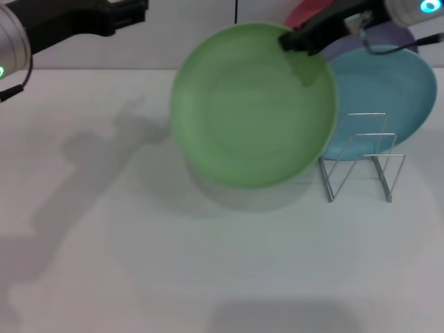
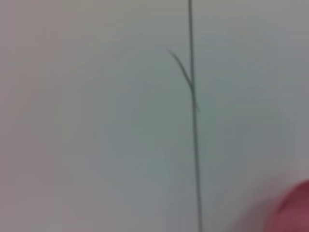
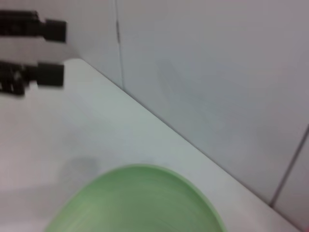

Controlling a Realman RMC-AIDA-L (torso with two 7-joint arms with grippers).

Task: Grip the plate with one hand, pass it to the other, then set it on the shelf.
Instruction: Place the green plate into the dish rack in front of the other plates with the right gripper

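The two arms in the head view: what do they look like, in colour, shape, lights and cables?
Both arms end in slim black fingers on silver round wrists. The left gripper has a thin black cable looping under its wrist, with a small green glow at the picture's edge. The right gripper has a blue-green ring light on its wrist and a black cable trailing beside it.

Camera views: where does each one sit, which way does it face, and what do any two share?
Head view: looks forward and down at the table; right gripper holds the green plate lifted beside the wire rack; left gripper waits at the far left.
Left wrist view: faces a blank wall with a vertical seam; no body parts visible.
Right wrist view: looks across the plate at the open left gripper.
Shared: head and right wrist views both show the plate and left gripper.
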